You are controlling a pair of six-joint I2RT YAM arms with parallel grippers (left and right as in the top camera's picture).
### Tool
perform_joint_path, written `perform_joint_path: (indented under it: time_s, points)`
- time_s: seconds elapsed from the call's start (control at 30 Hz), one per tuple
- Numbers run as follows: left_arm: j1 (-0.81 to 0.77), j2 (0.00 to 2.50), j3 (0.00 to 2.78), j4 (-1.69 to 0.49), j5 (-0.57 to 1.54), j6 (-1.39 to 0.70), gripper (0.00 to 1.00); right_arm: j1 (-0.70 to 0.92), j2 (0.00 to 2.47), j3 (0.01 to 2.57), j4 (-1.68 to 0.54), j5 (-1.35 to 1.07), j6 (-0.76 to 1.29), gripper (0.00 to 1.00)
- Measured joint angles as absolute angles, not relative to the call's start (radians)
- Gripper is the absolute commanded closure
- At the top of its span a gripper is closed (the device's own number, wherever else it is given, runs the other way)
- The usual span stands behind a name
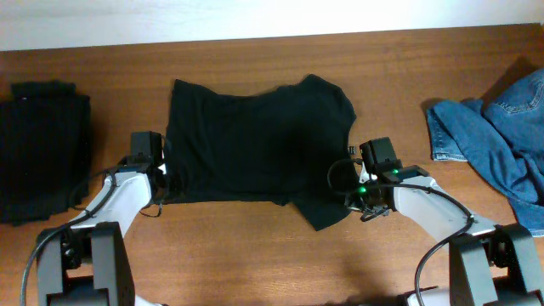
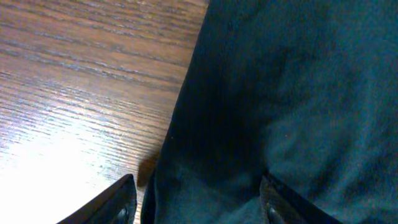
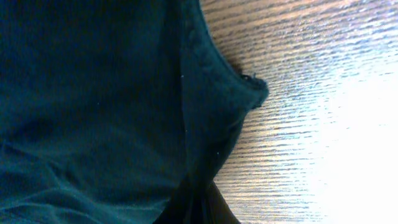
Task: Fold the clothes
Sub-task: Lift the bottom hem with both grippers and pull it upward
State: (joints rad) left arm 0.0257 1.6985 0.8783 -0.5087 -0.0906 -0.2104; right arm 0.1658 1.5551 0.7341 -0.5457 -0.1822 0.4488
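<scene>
One of the clothes, a black garment, lies spread flat in the middle of the table, with a flap sticking out at its front right corner. My left gripper is at its left edge. In the left wrist view this gripper is open, one of its fingers over bare wood and the other over the cloth, the hem lying between them. At the garment's right edge, my right gripper is shut on the hem, which runs down into the gripper.
A folded black pile lies at the table's left end. Blue jeans are heaped at the right end. Bare wood shows in front of the garment, between the two arms.
</scene>
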Motion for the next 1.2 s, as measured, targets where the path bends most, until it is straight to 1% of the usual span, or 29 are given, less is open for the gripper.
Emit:
perform_joint_path:
  time_s: [0.03, 0.1, 0.13, 0.17, 0.3, 0.37, 0.47, 0.5, 0.8, 1.2]
  points:
    - [0.026, 1.699, 0.878, -0.507, -0.087, -0.211, 0.46, 0.166, 1.555, 0.734, -0.545, -0.183, 0.448, 0.94]
    - [0.026, 1.7, 0.878, -0.503, -0.077, -0.217, 0.65, 0.166, 1.555, 0.735, -0.545, -0.182, 0.449, 0.94]
    - [0.025, 1.702, 0.878, -0.498, -0.075, -0.218, 0.7, 0.166, 1.555, 0.735, -0.545, -0.183, 0.448, 0.94]
    - [0.024, 1.703, 0.878, -0.494, -0.068, -0.216, 0.73, 0.166, 1.555, 0.735, -0.545, -0.183, 0.449, 0.94]
    - [0.024, 1.704, 0.878, -0.49, -0.056, -0.214, 0.81, 0.166, 1.555, 0.735, -0.549, -0.183, 0.448, 0.94]
    - [0.024, 1.704, 0.878, -0.49, -0.056, -0.215, 0.87, 0.166, 1.555, 0.735, -0.55, -0.183, 0.448, 0.96]
    - [0.024, 1.704, 0.878, -0.49, -0.055, -0.218, 0.98, 0.166, 1.555, 0.735, -0.554, -0.183, 0.448, 0.96]
    - [0.024, 1.704, 0.879, -0.492, -0.055, -0.217, 0.99, 0.166, 1.555, 0.735, -0.554, -0.183, 0.449, 0.96]
    - [0.024, 1.706, 0.889, -0.531, -0.057, -0.214, 0.99, 0.166, 1.555, 0.755, -0.582, -0.183, 0.449, 0.96]
    - [0.024, 1.711, 0.905, -0.561, -0.059, -0.214, 0.99, 0.166, 1.555, 0.871, -0.664, -0.183, 0.438, 0.96]
